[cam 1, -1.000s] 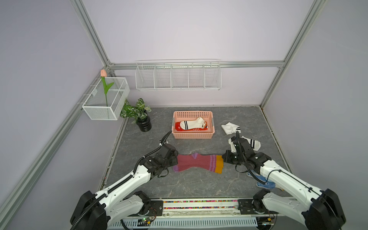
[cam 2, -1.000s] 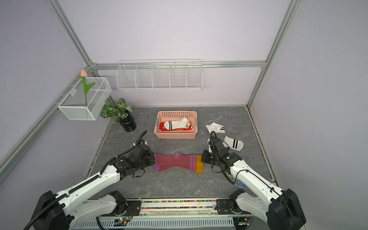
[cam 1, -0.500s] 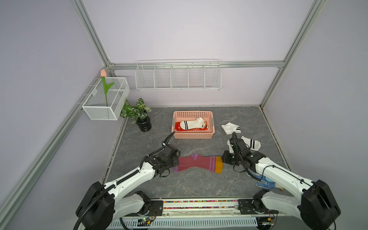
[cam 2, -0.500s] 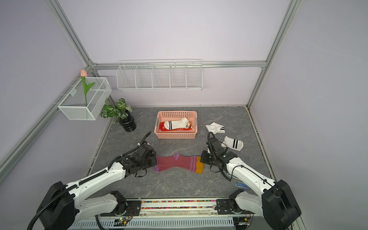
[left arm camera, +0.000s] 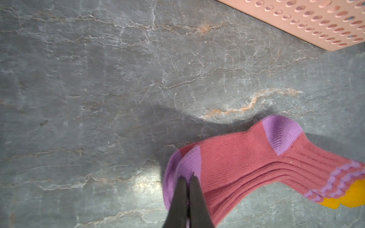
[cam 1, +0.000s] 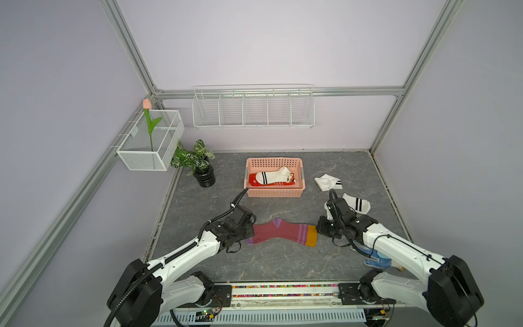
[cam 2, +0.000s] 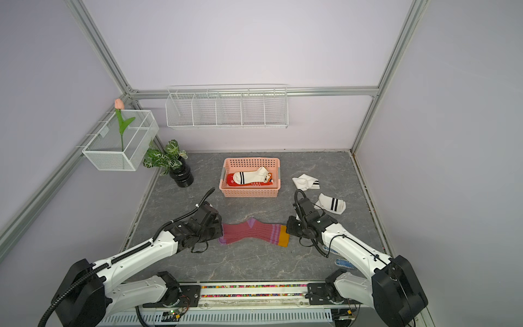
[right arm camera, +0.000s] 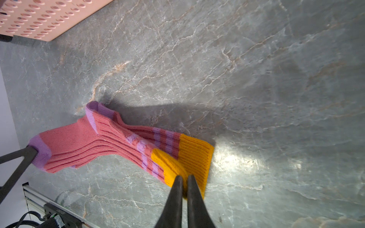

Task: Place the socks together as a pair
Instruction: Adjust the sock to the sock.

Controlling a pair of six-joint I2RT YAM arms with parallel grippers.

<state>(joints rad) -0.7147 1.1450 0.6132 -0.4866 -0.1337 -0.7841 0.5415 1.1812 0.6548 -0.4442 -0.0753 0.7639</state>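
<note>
Grey marbled tabletop (cam 1: 283, 263) takes up most of the scene. Next biggest is the white wire rack (cam 1: 253, 111) on the back wall, then the mesh box (cam 1: 147, 154) hanging on the wall to my left with a pink tulip (cam 1: 147, 104) poking out of it. The pink basket (cam 1: 274, 193) sits toward the back, middle-ish, and it's got a red sock (cam 1: 253, 181) lying in it with a striped white sock (cam 1: 273, 176) on top. In front of the basket, between my two arms, the maroon socks (cam 1: 283, 232) are stretched out low over the table, one laid on the other. Purple toes point toward my left and mustard cuffs toward my right. They don't line up perfectly, since both toes and both cuffs show in the wrist views, and I can't tell if they lie fully flat. The potted plant (cam 1: 202, 167) is in the back left corner, just below the mesh box. Two more white socks with black stripes are loose on the right: a crumpled sock (cam 1: 328, 181) near the basket and a flatter sock (cam 1: 356, 203) closer to me, partly behind my right wrist. A blue dotted glove (cam 1: 377, 260) peeks out from under my right forearm. My left claw (left arm camera: 189, 180) is pinched tight on the purple toe end. My right claw (right arm camera: 183, 177) is nipped onto a mustard cuff, with only a sliver between the fingers.
</note>
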